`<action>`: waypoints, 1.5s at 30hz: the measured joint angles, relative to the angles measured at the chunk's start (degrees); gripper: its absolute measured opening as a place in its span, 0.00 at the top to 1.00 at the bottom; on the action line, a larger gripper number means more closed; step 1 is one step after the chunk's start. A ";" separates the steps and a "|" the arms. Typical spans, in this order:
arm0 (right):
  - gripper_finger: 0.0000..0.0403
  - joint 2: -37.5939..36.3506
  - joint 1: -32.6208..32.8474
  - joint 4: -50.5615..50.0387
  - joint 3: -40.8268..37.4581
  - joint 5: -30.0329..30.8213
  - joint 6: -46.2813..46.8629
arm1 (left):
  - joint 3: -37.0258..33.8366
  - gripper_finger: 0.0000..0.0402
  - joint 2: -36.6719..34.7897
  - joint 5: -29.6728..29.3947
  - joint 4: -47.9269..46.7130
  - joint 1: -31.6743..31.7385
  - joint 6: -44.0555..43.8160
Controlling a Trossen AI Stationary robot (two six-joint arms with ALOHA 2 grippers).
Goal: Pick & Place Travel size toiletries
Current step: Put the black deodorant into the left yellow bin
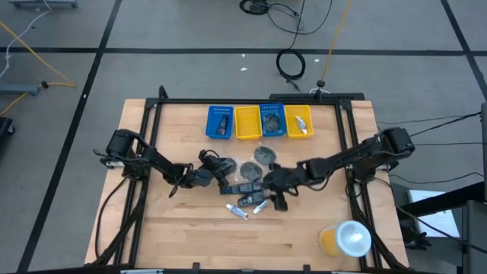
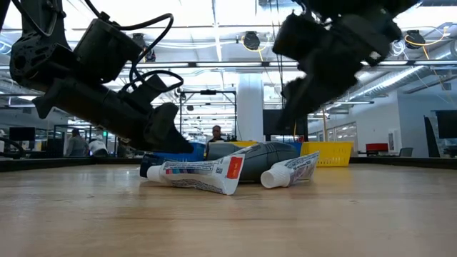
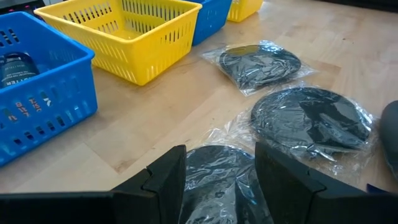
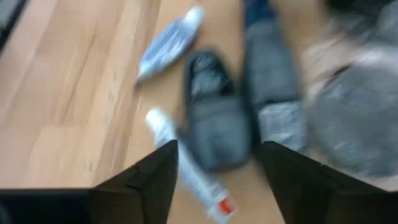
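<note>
Mid-desk, toward the far edge's bins (image 1: 236, 122): picking stage. Right pincer (image 4: 214, 163) wide, empty, over a dark bottle (image 4: 214, 118) beside smooth white tubes (image 4: 186, 171). Left pincer (image 3: 217, 180) parted around a crinkly wrapped disc (image 3: 217, 171). Next: lower, square up, close.

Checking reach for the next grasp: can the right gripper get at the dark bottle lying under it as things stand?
Probably yes. The right gripper hangs open right over the dark bottle, nothing covering it, though a white tube lies close beside one finger.
</note>
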 joint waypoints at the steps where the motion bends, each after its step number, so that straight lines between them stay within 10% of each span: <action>1: 0.41 0.61 0.67 -0.04 -0.08 0.25 -0.02 | 0.01 0.54 0.00 0.05 0.05 0.00 -0.01; 19: 0.24 10.66 3.83 12.88 0.03 7.91 5.98 | 0.01 0.54 0.00 0.20 0.02 0.00 -0.54; 34: 0.51 11.45 3.83 14.65 0.03 8.02 9.82 | 0.01 0.54 0.00 0.24 0.02 -0.04 -0.73; 45: 0.49 -0.30 4.47 2.61 -0.08 11.19 12.09 | 0.01 0.54 -0.04 1.57 -0.07 -1.21 1.31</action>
